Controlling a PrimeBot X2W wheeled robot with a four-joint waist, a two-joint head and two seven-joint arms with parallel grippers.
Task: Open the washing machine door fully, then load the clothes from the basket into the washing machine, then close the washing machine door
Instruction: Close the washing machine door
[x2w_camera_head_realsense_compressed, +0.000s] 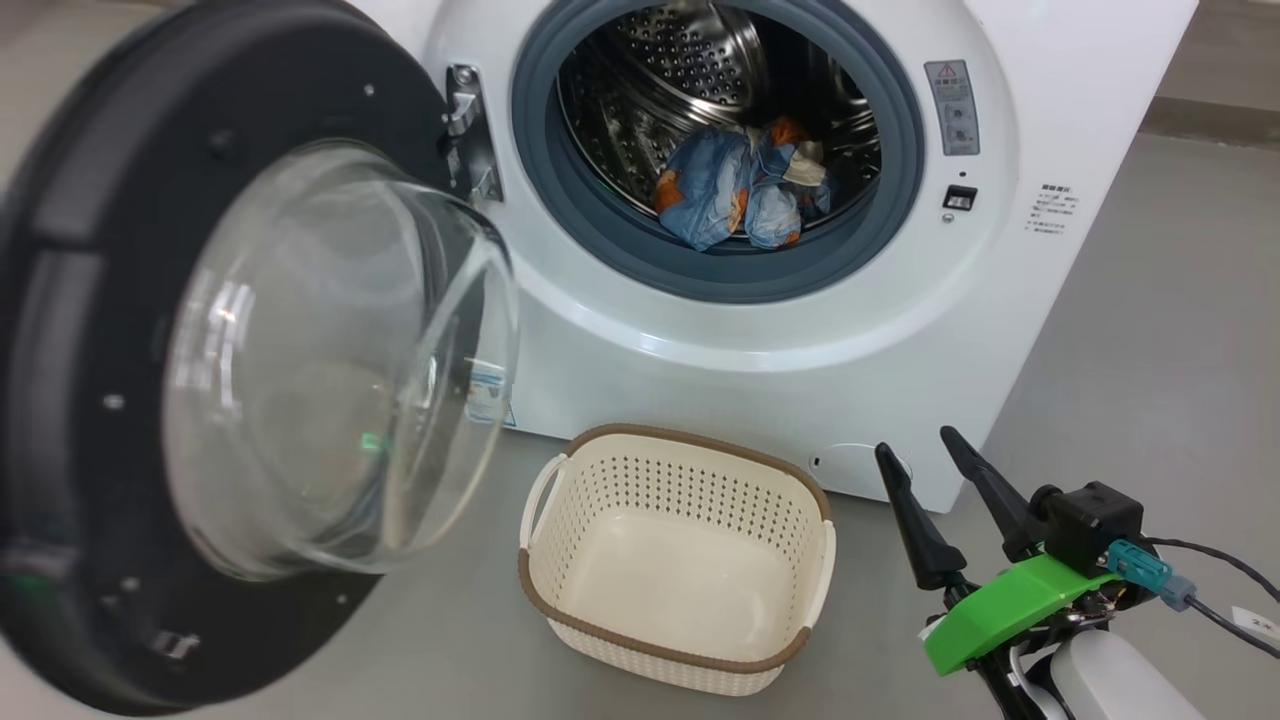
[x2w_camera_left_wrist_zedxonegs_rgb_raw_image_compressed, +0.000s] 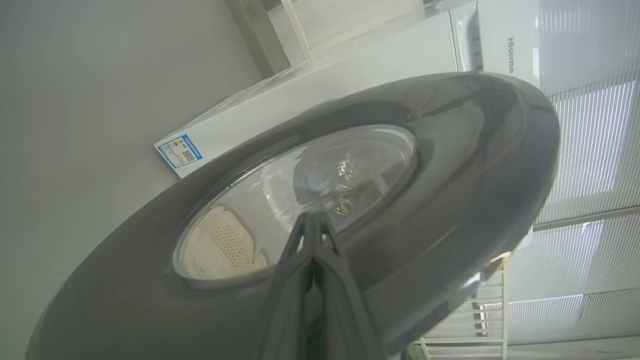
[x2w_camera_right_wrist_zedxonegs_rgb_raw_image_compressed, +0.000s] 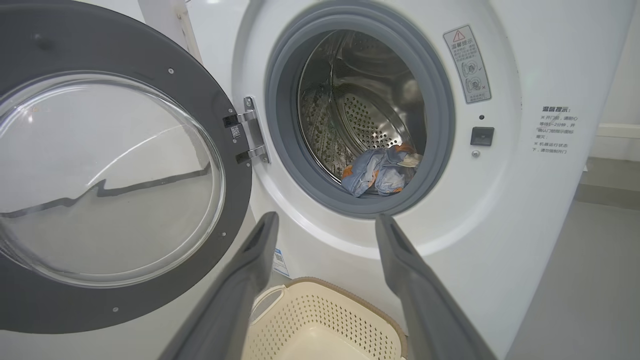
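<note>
The washing machine (x2w_camera_head_realsense_compressed: 1060, 120) stands with its door (x2w_camera_head_realsense_compressed: 80, 250) swung open to the left, glass bowl bulging toward me. The light blue clothes (x2w_camera_head_realsense_compressed: 745, 185) lie bunched at the front of the steel drum, also seen as clothes (x2w_camera_right_wrist_zedxonegs_rgb_raw_image_compressed: 382, 170) in the right wrist view. The cream basket (x2w_camera_head_realsense_compressed: 680, 560) sits empty on the floor below the opening. My right gripper (x2w_camera_head_realsense_compressed: 917, 445) is open and empty, low at the right beside the basket. My left gripper (x2w_camera_left_wrist_zedxonegs_rgb_raw_image_compressed: 312, 220) is shut, its tips at the outer face of the door (x2w_camera_left_wrist_zedxonegs_rgb_raw_image_compressed: 475, 150), near the glass.
Grey floor (x2w_camera_head_realsense_compressed: 1150, 330) spreads to the right of the machine. The door latch socket (x2w_camera_head_realsense_compressed: 959, 197) sits right of the grey gasket (x2w_camera_head_realsense_compressed: 560, 210). Behind the door, the left wrist view shows window blinds (x2w_camera_left_wrist_zedxonegs_rgb_raw_image_compressed: 595, 140) and a white rack (x2w_camera_left_wrist_zedxonegs_rgb_raw_image_compressed: 480, 320).
</note>
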